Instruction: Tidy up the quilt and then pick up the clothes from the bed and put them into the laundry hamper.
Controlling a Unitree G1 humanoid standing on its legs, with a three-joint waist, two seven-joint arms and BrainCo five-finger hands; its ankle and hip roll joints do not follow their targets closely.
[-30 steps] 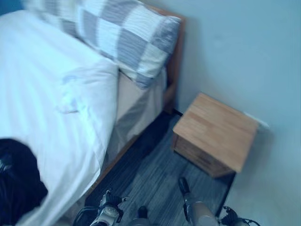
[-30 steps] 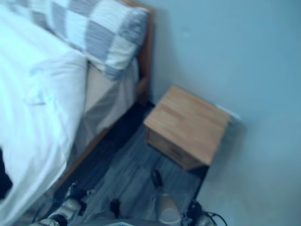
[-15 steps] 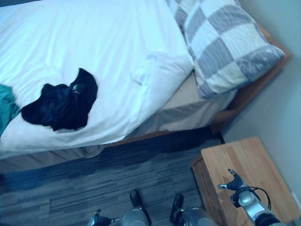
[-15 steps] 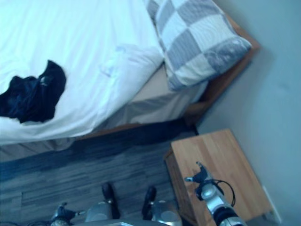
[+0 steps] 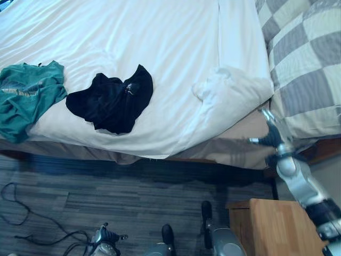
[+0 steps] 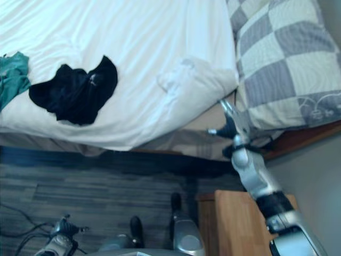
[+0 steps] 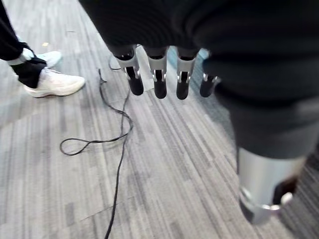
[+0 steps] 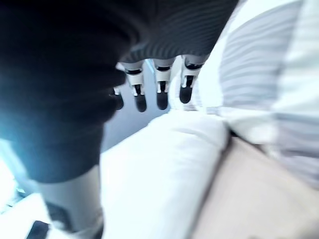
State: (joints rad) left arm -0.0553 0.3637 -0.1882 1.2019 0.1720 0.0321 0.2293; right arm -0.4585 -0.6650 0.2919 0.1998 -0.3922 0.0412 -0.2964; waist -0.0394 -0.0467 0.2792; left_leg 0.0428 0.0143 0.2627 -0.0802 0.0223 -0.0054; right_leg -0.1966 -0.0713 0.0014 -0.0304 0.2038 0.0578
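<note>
Two garments, one black (image 5: 111,101) and one green (image 5: 26,96), lie on the white quilt (image 5: 176,58) beside two checked pillows (image 5: 306,64), while both hands, right (image 5: 270,134) and left (image 7: 159,74), hang open and empty.

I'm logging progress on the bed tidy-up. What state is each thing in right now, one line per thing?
quilt: spread over the bed, corner near the pillows folded back and bunched
black garment: crumpled on the quilt
green garment: crumpled at the bed's edge
pillows: lying at the head of the bed
right hand: open, raised by the folded quilt corner, holding nothing
left hand: open, low over the floor
</note>
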